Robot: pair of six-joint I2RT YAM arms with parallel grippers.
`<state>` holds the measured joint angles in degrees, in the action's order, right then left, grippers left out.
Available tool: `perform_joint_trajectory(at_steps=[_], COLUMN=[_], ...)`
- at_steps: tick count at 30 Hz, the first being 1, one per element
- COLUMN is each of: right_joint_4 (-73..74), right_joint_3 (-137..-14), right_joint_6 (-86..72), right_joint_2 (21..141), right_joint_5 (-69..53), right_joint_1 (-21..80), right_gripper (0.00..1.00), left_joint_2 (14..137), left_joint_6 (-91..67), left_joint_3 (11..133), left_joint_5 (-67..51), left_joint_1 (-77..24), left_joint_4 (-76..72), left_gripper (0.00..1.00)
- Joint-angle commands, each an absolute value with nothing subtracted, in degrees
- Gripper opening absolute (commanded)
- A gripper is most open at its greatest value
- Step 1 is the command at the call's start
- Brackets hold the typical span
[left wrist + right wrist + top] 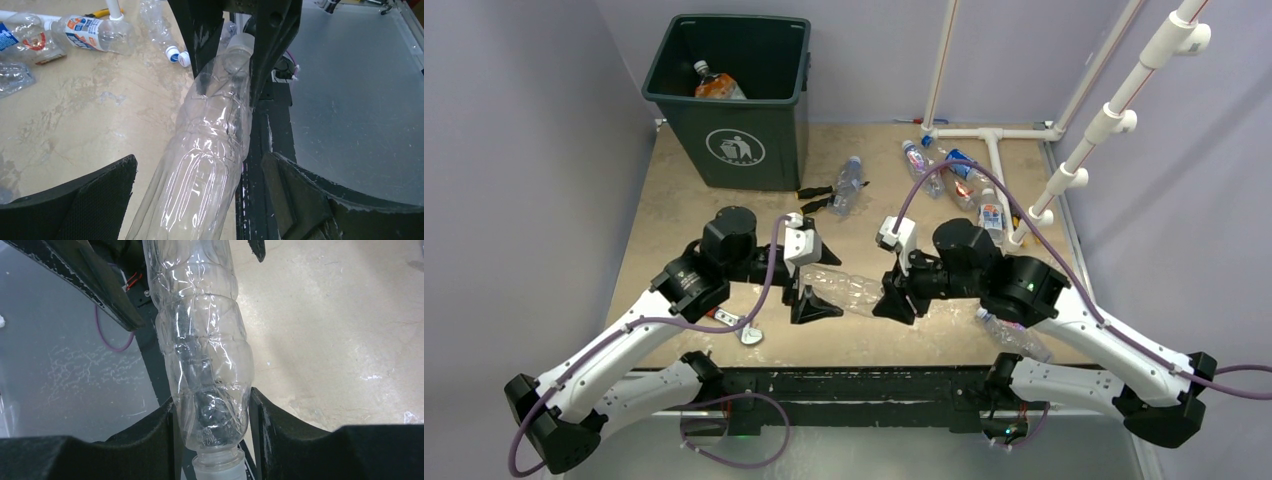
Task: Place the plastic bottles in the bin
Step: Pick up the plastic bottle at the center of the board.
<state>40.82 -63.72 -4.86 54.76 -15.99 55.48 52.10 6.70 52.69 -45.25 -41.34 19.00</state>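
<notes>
A clear unlabelled plastic bottle (pixel 849 290) with a whitish cap hangs level between my two grippers near the table's front edge. My right gripper (pixel 894 298) is shut on its shoulder just below the cap (pixel 212 425); both pads press the crumpled plastic (pixel 210 340). My left gripper (pixel 812 300) is open, its fingers wide on either side of the bottle's base end (pixel 200 200) and apart from the bottle (pixel 210 135). The dark green bin (pixel 754 140) stands at the back left with an orange-labelled bottle (pixel 716 85) inside.
Loose bottles lie at mid-table (pixel 848 185), back right (pixel 921 165) (pixel 969 175) (pixel 992 215) and under the right arm (pixel 1014 335). Black-handled screwdrivers (pixel 819 195) lie by the bin. A wrench (pixel 736 325) is front left. A white pipe frame (pixel 999 150) stands at the right.
</notes>
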Motion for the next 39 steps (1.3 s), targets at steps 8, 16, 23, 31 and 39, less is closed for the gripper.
perform_joint_trajectory(at_steps=[8, 16, 23, 31, 39], right_joint_4=[34.07, 30.57, 26.29, 25.48, 22.30], right_joint_3=[-72.29, -74.16, -76.95, -78.14, -77.04], right_joint_6=[-3.41, -3.89, -5.91, -6.76, -8.78], right_joint_2=[56.27, 56.76, 56.74, 57.65, 57.09], right_joint_5=[-19.07, -21.70, -26.24, -28.30, -30.69], right_joint_1=[55.55, 55.55, 55.55, 55.55, 55.55], right_gripper=[0.33, 0.31, 0.31, 0.36, 0.59], left_joint_2=[55.25, 55.17, 56.16, 54.59, 52.57], left_joint_6=[9.12, 7.85, 7.21, 5.76, 2.52], left_joint_3=[52.98, 51.81, 52.15, 51.45, 50.17], left_joint_5=[-43.65, -43.71, -43.88, -42.98, -38.81], left_joint_1=[-44.19, -44.38, -44.38, -44.38, -44.43], left_joint_4=[19.60, 17.53, 15.80, 12.51, 7.09], left_gripper=[0.84, 0.66, 0.43, 0.02, 0.00])
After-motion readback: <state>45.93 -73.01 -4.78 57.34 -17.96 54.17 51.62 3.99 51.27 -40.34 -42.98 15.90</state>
